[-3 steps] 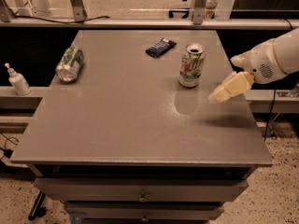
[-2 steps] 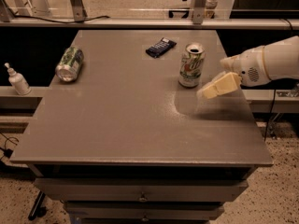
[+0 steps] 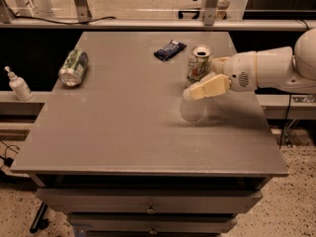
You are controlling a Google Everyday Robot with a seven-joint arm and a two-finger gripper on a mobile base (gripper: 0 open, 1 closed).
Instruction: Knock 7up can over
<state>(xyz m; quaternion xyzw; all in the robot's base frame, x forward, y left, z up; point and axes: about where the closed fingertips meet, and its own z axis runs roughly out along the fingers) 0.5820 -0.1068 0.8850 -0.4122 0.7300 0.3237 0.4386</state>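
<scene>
Now the hand (image 3: 193, 92) has travelled to the left. A second ago it was clearly to the right of the 7up can (image 3: 200, 63); at this moment it lies just at the near side of the can and covers its lower part from my view. It seems to touch already. I also cannot tell how far the hand is open, but I see nothing held in it.

The 7up can has moved slightly to the left. It stands upright on the worktop (image 3: 123, 127), at the far right, near the dark blue packet (image 3: 169, 50). So the knocking is not done yet. I judge that the approach is almost finished and a sideways or forward push against the can is what remains.

About the containers: the top of the 7up can shows a dark spot, maybe the opening, and what is inside I cannot see. The darker green can (image 3: 73, 67) lies on its side at the far left, well apart. A small white pump bottle (image 3: 19, 85) stands on the ledge left of the worktop. The drawers (image 3: 148, 201) below are shut.
</scene>
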